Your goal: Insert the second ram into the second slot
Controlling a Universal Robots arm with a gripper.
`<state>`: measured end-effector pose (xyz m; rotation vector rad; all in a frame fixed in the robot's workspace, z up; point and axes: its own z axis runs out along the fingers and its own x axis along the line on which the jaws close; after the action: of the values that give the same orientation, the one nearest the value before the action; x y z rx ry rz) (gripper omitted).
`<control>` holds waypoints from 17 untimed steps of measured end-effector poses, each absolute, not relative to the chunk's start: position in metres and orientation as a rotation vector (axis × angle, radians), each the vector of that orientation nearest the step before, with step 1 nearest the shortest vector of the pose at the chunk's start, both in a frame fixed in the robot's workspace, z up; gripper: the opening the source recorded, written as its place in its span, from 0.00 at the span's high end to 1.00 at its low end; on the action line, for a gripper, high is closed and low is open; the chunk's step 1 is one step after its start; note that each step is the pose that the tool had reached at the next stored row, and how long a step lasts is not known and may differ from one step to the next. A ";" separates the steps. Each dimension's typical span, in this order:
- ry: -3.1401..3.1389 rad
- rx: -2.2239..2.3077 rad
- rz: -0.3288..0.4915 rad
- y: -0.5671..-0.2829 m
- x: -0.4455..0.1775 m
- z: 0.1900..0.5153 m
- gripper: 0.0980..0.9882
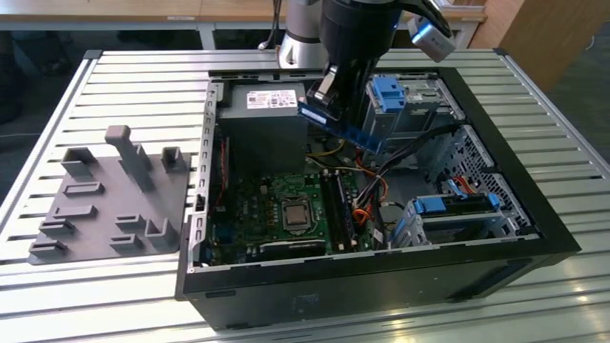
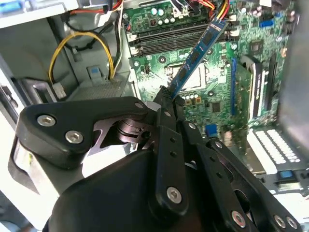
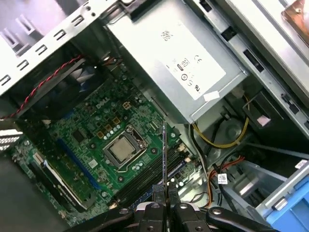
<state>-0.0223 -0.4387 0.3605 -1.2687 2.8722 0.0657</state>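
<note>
Jutting from clamped fingers (image 2: 166, 102) is the second ram (image 2: 198, 58)

The light is bright but uneven. In the exterior view the table (image 1: 105, 300) slats glare white toward 6 o'clock, and the computer case (image 1: 381, 293) interior lies shaded beneath my arm. In the second wrist view the motherboard (image 2: 244, 72) and the second ram (image 2: 195, 58) are vividly lit, while my gripper (image 2: 167, 95) is a dark mass with a faint sheen.
</note>
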 end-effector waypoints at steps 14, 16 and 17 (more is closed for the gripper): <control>3.004 -0.894 0.065 -0.439 -0.022 0.357 0.96; 3.020 -0.837 0.065 -0.439 -0.022 0.356 0.96; 3.027 -0.810 0.065 -0.439 -0.022 0.356 0.96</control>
<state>-0.0224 -0.4387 0.3557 -0.8100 3.0270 0.0646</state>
